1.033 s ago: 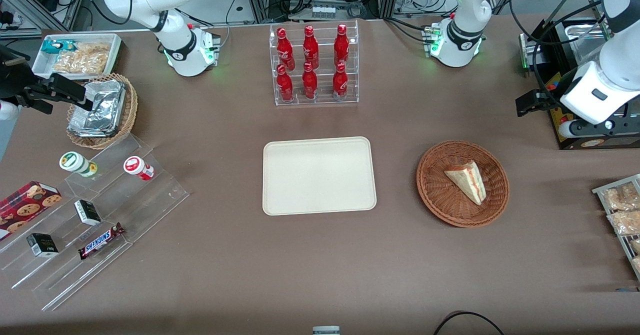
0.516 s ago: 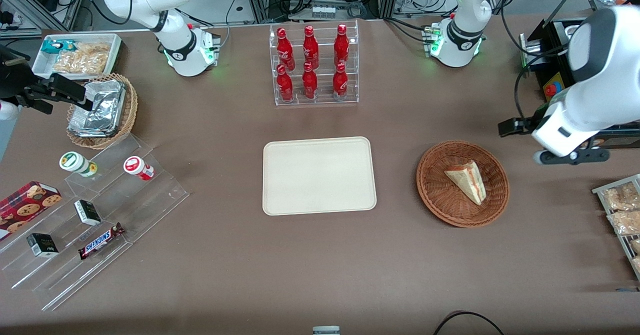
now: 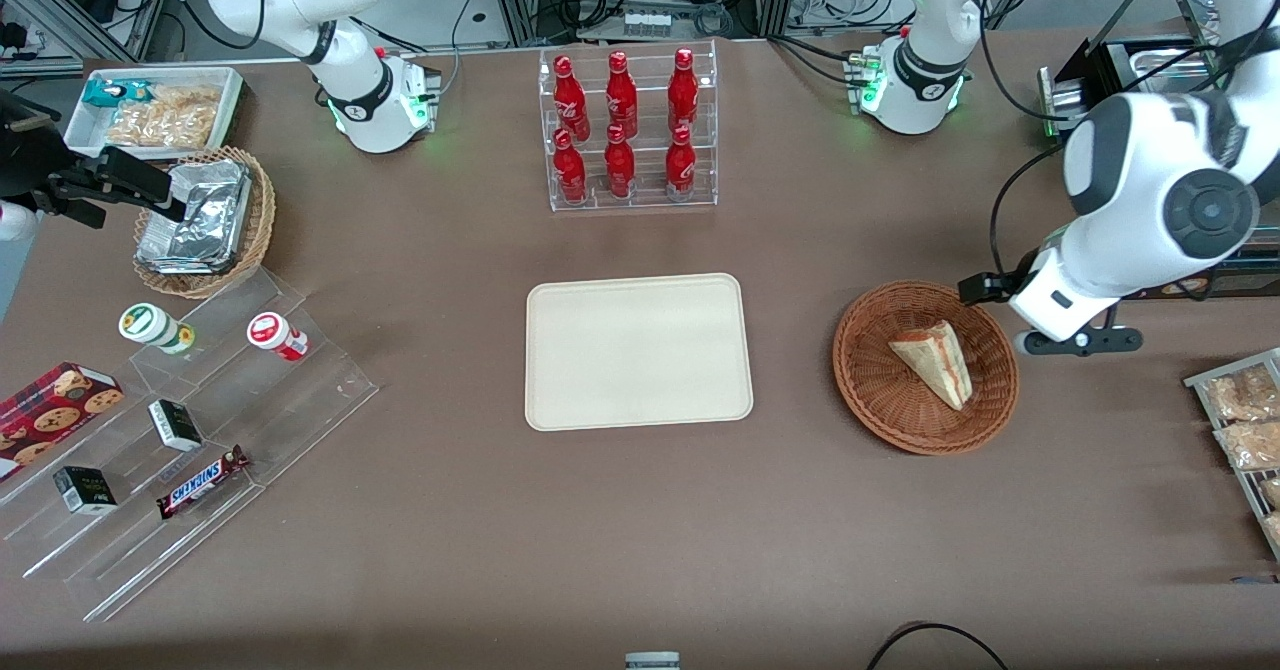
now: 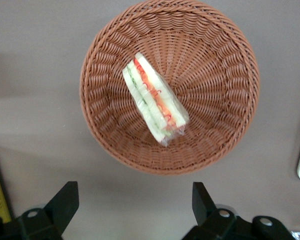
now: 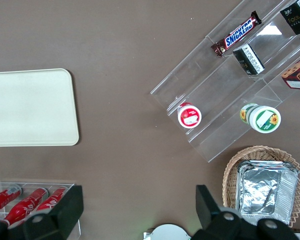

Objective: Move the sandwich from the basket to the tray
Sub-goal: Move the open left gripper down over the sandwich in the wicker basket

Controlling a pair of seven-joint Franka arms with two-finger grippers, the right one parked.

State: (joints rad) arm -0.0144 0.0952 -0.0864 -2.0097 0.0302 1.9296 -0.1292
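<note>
Currently the sandwich (image 3: 935, 361) lies on its side in the reddish-brown basket (image 3: 870, 380), its red and green filling layers showing in the left wrist view (image 4: 155, 100). The end effector (image 4: 132, 207) hangs above the desk (image 3: 640, 530) just beside the basket's rim (image 4: 140, 167), its fingers (image 4: 65, 202) spread wide and holding nothing. The cream tray (image 3: 560, 400) sits bare on the desk, near the basket toward the parked arm's end.
</note>
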